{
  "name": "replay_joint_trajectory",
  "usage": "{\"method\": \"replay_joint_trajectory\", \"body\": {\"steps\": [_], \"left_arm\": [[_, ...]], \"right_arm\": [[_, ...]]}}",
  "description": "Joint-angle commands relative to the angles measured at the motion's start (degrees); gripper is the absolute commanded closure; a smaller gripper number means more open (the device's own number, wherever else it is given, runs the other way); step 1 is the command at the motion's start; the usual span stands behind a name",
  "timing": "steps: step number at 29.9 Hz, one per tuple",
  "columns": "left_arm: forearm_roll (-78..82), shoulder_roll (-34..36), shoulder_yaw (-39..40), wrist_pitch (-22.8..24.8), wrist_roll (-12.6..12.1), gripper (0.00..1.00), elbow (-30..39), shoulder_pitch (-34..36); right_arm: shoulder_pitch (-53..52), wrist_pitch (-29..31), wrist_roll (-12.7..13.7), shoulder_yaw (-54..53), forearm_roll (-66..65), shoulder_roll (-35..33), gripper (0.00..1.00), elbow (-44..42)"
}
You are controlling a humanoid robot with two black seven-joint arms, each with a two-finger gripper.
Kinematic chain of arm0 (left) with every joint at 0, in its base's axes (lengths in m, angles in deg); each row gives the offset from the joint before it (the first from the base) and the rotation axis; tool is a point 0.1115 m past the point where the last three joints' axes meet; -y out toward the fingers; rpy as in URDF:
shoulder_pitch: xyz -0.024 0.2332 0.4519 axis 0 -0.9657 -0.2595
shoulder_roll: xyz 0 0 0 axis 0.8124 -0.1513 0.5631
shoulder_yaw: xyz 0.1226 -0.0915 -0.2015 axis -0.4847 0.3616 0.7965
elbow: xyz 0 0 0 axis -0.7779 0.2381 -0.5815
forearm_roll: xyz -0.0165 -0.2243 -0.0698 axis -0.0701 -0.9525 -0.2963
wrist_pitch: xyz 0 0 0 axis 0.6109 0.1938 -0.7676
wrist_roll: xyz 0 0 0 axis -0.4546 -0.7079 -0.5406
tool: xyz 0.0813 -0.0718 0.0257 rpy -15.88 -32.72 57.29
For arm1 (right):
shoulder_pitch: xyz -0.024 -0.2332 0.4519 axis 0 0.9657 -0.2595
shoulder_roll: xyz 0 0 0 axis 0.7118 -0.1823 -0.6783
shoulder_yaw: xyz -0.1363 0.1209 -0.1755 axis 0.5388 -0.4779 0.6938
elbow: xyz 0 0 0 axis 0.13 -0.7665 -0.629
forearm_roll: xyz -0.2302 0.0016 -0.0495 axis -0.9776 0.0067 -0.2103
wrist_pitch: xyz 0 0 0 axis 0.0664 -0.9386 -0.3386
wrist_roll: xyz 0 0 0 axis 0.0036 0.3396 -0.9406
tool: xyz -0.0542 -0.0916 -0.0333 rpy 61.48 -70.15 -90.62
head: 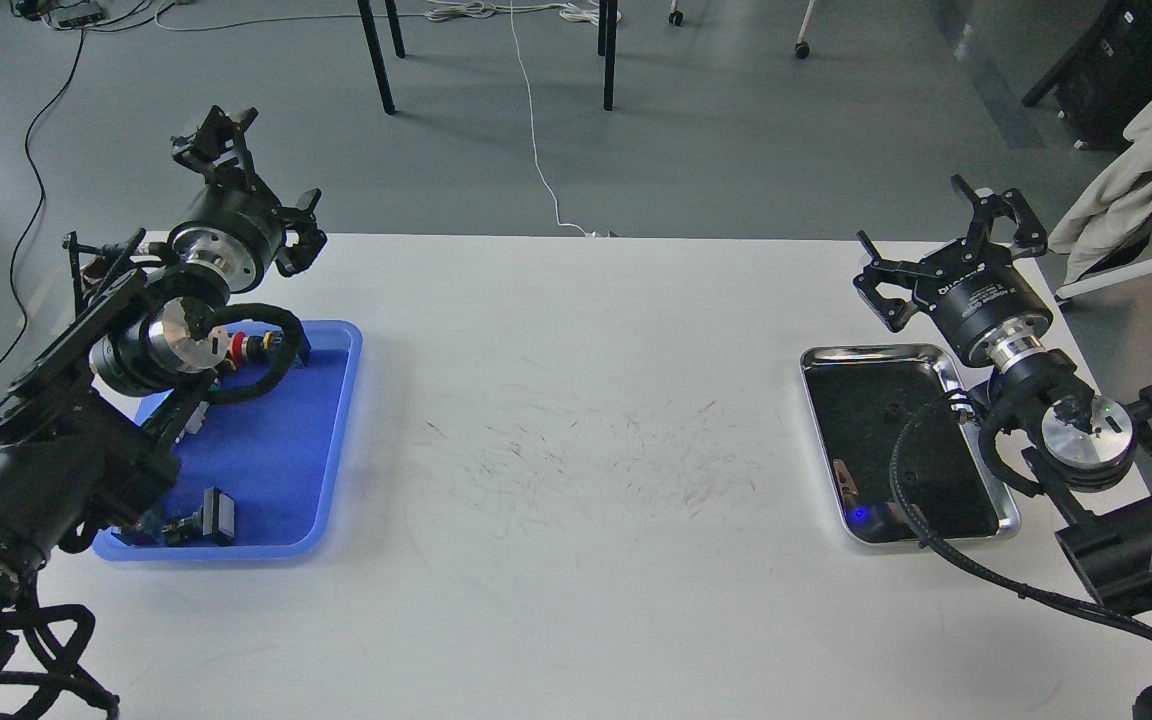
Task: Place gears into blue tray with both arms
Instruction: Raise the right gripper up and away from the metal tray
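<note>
Both my arms raised over a white table (576,420).
Left fingers (251,175) and right fingers (946,255) spread, empty; blue tray (336,440) left, silver tray (871,353) right.

The blue tray (266,440) at 9 o'clock looks like smooth plastic with a soft shine. The silver tray (921,352) at 3 o'clock is shiny metal with a dark, dull inside. The white tabletop (576,600) is matt and marked with thin dark scratches. Both arms are matt black with shiny metal rings
</note>
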Motion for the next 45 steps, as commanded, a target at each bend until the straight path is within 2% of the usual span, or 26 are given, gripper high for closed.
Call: {"method": "replay_joint_trajectory", "body": {"steps": [1, 29, 45], "left_arm": [[0.18, 0.20, -0.12, 0.12, -0.33, 0.02, -0.05, -0.14], [-0.70, 2.31, 0.93, 1.08, 0.20, 0.02, -0.49, -0.75], [-0.62, 1.61, 0.23, -1.20, 0.99, 0.02, 0.03, -0.58]], "right_arm": [[-0.01, 0.02, -0.08, -0.27, 0.00, -0.03, 0.01, 0.01], [-3.08, 0.28, -0.08, 4.91, -0.17, -0.91, 0.01, -2.37], [-7.73, 0.46, 0.10, 12.74, 0.00, -8.46, 0.01, -1.93]]}}
